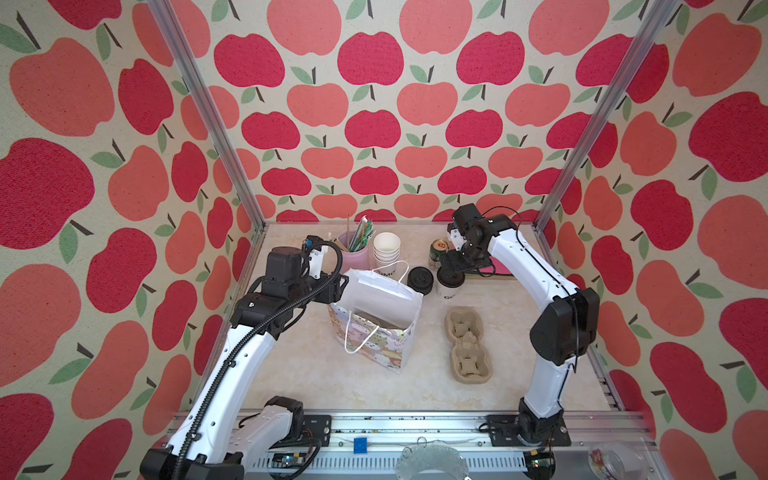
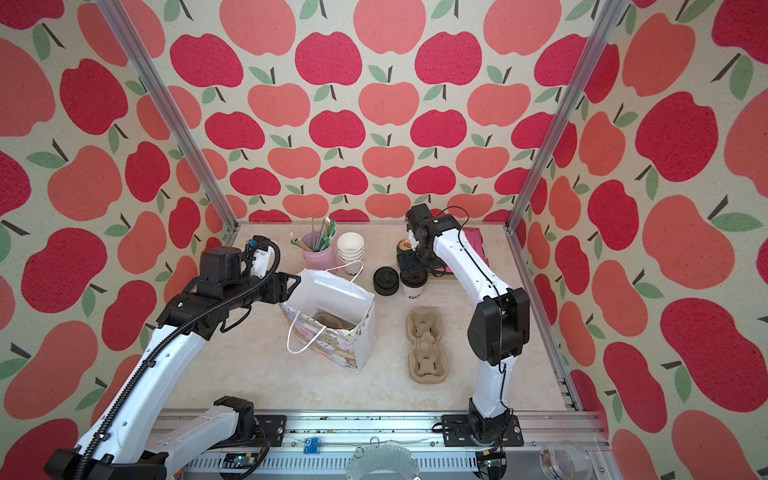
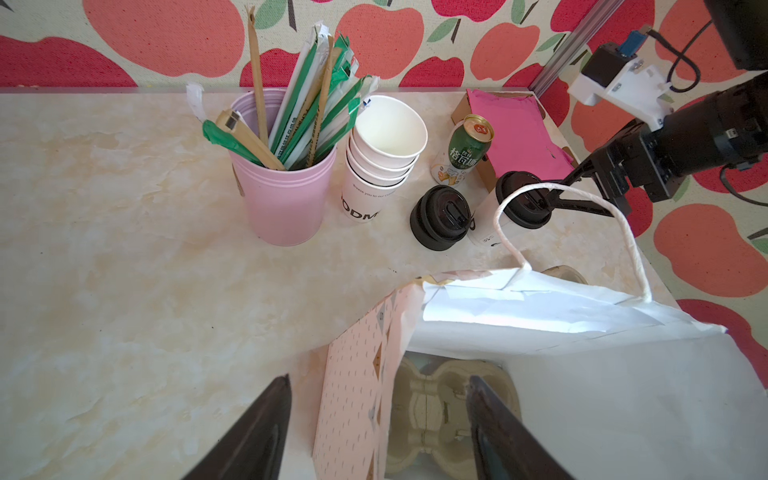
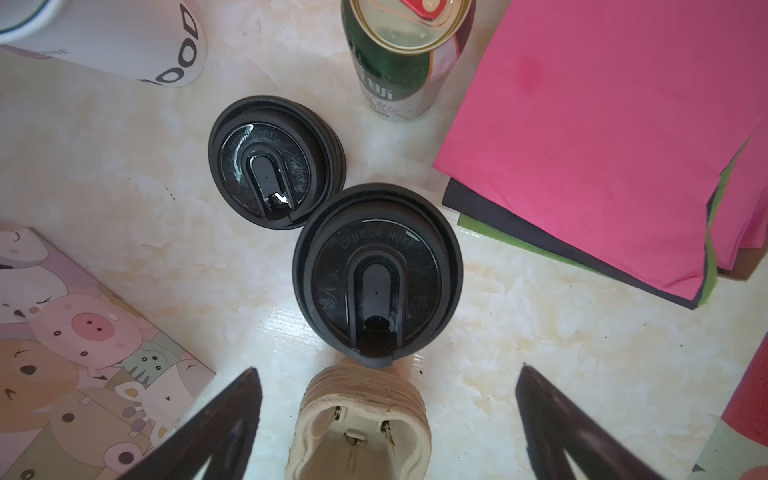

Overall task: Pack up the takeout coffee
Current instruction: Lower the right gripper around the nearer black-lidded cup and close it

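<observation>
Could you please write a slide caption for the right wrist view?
Open right gripper poised over the lidded takeout coffee, spare lids alongside.

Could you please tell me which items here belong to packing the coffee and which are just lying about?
Job: takeout coffee, paper bag, cup carrier inside it, open right pincer, open left pincer at the bag's edge.
Lying about: pink straw cup, stacked lidless cups, spare black lids, green can, loose pulp tray, pink paper.
</observation>
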Controlling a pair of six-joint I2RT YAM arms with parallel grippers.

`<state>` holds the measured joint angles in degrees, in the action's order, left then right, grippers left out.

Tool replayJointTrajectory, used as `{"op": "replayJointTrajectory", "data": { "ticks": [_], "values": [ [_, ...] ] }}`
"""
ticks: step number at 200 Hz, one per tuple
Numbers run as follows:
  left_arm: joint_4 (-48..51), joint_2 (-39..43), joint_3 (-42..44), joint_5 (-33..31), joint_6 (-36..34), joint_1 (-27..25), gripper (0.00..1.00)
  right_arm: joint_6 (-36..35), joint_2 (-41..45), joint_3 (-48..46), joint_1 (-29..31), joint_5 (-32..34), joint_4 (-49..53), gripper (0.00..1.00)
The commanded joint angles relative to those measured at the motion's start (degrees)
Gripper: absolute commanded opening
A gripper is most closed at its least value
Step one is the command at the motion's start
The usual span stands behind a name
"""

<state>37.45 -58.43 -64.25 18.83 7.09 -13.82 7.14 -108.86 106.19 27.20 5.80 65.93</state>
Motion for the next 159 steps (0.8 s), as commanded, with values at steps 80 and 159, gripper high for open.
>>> {"op": "replayJointTrajectory", "data": {
  "ticks": [80,159],
  "values": [
    [-2.2,2.3,0.8,-0.9,0.3,-0.3,0.99,-4.3,-5.5,5.3,-0.3,-2.5,3.2,0.90],
    [-2.3,2.3,1.3,-1.1,0.4,-0.2,0.99,-5.5,-7.7,6.2,-0.2,-2.4,3.2,0.86]
  ]
}}
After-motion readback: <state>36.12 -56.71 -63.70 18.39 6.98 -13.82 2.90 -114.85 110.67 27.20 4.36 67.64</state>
